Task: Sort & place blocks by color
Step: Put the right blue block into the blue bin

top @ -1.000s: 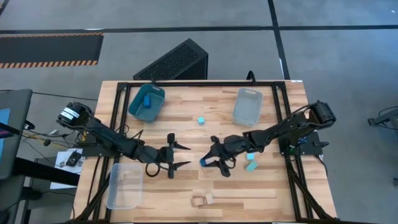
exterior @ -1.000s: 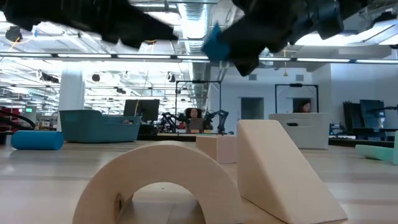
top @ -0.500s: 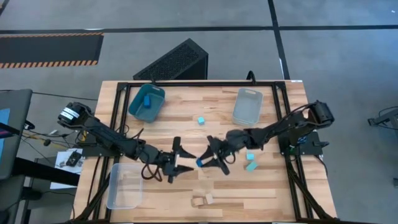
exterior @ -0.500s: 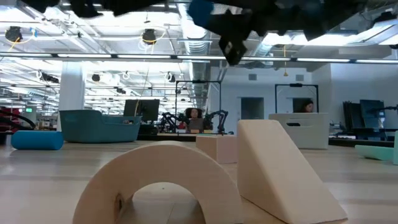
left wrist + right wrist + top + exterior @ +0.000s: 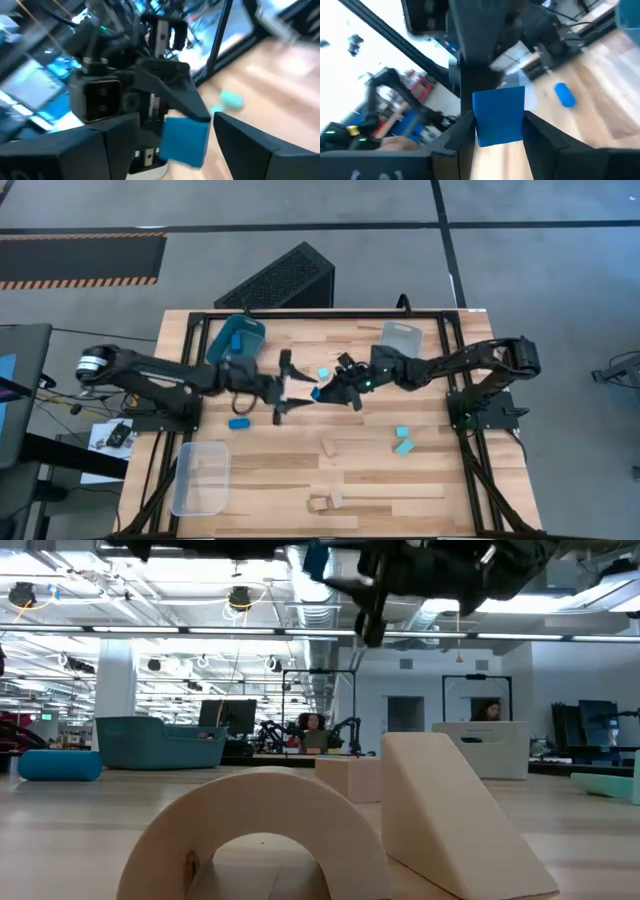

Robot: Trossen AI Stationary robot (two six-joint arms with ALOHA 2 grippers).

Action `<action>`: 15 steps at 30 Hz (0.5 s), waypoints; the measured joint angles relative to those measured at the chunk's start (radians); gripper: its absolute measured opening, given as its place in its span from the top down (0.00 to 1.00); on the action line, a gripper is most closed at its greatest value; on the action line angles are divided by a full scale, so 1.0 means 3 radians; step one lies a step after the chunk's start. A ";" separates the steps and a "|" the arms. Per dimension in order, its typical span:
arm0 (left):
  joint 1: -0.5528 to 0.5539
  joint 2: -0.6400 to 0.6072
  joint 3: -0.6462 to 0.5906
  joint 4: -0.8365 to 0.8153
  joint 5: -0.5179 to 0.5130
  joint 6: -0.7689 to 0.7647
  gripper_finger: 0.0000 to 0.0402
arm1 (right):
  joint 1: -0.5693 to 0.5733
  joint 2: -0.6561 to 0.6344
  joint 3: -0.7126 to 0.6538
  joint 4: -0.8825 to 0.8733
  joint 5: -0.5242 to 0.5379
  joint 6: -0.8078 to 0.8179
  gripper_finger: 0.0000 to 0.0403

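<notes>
Even, bright light falls from ceiling strip lamps (image 5: 150,630), so shadows on the table (image 5: 300,470) are faint. Both wrist views smear heavily with motion. In the low view, the arch block (image 5: 262,835) nearest the lens is soft.

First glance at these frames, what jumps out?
The two grippers meeting nose to nose above the middle of the table: the right gripper is shut on a darker blue block, and the left gripper faces it with fingers spread, as if for a handover. In the low view, a tan wooden arch and a wedge fill the foreground. A teal bin sits at the far left of the table.
</notes>
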 joint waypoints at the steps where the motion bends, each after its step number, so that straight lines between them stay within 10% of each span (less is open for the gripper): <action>1: 0.0058 -0.0108 0.0116 -0.0247 0.0136 -0.0071 0.40 | -0.0001 -0.0049 0.0036 -0.0011 0.0000 0.0099 0.60; 15: 0.0277 -0.0414 0.1237 -0.1363 0.0956 -0.0898 0.40 | 0.0027 -0.0424 0.1325 -0.1498 0.0041 0.0120 0.60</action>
